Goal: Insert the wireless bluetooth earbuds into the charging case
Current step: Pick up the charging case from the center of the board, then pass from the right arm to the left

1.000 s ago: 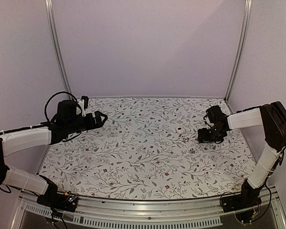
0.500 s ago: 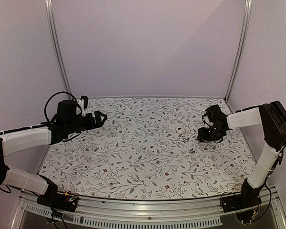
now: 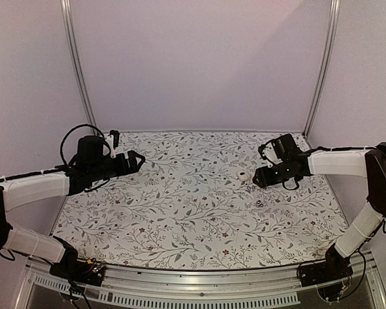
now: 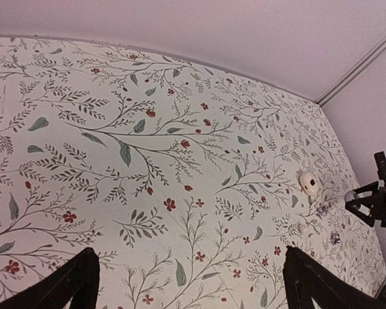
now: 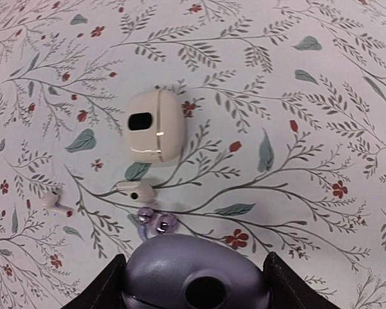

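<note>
My right gripper point(image 5: 196, 277) is shut on a rounded purple-grey charging case point(image 5: 194, 273) and holds it above the cloth. Just beyond it lies a purple earbud point(image 5: 156, 222). A cream case point(image 5: 154, 125) lies closed on the cloth, with two cream earbuds point(image 5: 136, 190) point(image 5: 55, 203) near it. In the top view the right gripper point(image 3: 260, 177) is right beside the cream case point(image 3: 242, 175), and another small purple earbud point(image 3: 259, 204) lies nearer the front. My left gripper point(image 4: 193, 283) is open and empty, hovering at the far left point(image 3: 136, 159).
The table is covered by a floral cloth point(image 3: 180, 206). Plain walls and metal posts point(image 3: 77, 71) enclose the back and sides. The left wrist view shows the cream case point(image 4: 309, 183) and the right gripper point(image 4: 373, 203) far to the right.
My right gripper has moved left and a little farther back, up to the cream case. The left arm has not moved.
</note>
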Robot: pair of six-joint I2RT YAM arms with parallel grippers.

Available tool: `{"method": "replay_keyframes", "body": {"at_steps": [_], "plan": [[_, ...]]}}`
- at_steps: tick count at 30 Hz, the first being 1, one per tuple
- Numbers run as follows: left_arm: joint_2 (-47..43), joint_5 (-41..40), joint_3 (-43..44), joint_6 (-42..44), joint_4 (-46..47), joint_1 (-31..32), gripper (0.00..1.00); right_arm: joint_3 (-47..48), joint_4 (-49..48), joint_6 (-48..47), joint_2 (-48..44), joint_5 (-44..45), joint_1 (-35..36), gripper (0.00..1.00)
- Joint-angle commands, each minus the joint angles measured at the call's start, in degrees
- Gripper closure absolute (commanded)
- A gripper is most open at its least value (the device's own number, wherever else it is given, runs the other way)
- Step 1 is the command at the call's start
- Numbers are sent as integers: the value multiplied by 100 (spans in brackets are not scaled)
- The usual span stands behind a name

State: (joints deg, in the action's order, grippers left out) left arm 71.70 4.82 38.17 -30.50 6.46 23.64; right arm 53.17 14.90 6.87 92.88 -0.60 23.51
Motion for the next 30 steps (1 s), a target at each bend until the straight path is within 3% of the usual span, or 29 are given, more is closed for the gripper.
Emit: {"method": "replay_keyframes", "body": {"at_steps": [1,5,11,19,30], "plan": [[-126,278,-204,-106,88,62,0,348,-301,-513,-149,-659,949,42],[-295,576,-429,-197,180,70,0,703,-437,-856,195,-979,1645,44],[-386,1697,-858,-208,707,138,1,1019,-672,-1376,475,-1212,2470,44],[-69,2482,-917,-610,1400,598,10,1072,-950,-1763,359,-1432,2795,44],[1165,2933,-80,-840,1656,1577,19,1195,-832,-2322,292,-1125,3330,44]]}}
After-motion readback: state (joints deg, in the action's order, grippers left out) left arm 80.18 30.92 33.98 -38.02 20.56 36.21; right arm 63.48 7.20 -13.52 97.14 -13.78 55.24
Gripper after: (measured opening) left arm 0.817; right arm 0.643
